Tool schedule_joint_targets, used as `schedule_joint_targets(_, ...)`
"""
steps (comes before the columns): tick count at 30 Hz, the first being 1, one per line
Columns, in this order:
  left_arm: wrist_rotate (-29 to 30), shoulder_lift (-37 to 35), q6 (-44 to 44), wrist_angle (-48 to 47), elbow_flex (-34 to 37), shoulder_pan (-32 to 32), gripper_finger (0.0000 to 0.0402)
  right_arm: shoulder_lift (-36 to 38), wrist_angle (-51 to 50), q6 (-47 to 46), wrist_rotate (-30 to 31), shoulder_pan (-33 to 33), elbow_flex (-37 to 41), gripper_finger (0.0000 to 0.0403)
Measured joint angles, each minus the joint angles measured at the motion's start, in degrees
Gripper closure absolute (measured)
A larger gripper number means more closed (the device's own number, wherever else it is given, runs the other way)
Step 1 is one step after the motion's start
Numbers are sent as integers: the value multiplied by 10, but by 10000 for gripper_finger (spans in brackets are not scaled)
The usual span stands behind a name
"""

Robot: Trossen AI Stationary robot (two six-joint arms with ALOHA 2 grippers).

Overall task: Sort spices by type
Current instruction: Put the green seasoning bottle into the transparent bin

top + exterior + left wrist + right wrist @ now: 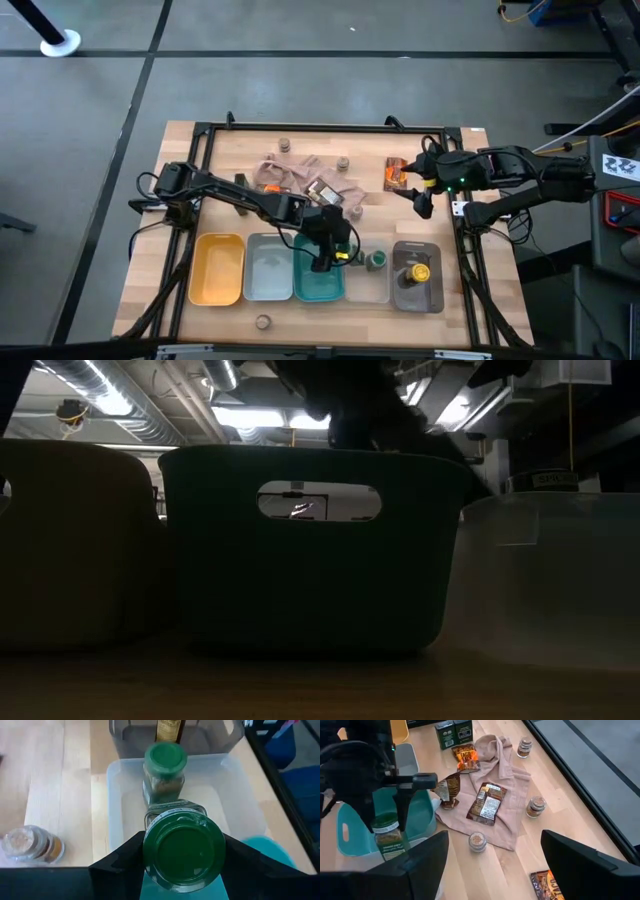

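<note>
We find the left end effector (182,865) clamped on a rigid, slippery green-lidded glass jar (183,851), best gripped below the lid.

From the right wrist we see our own right gripper (492,865) with fingers spread wide, nothing between them. Across the table the left gripper (395,805) holds a green-lidded jar (387,837) over the edge of the clear tray (355,832). The cloth (507,815) carries a dark packet (486,802), an orange packet (465,757) and a tan-lidded jar (477,841). Two more jars (536,806) sit on bare wood. Two black blocks (454,732) stand at the far end.
</note>
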State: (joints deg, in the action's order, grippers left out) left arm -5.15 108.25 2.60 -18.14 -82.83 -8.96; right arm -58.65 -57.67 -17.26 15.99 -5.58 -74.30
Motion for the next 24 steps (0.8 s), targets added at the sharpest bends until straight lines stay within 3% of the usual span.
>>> schedule_joint_targets(19,1,42,-1,12,0,27,211,-22,6,5,-1,0,14,88)
schedule_joint_targets(24,0,45,-14,25,0,27,189,-23,6,13,-1,0,14,88)
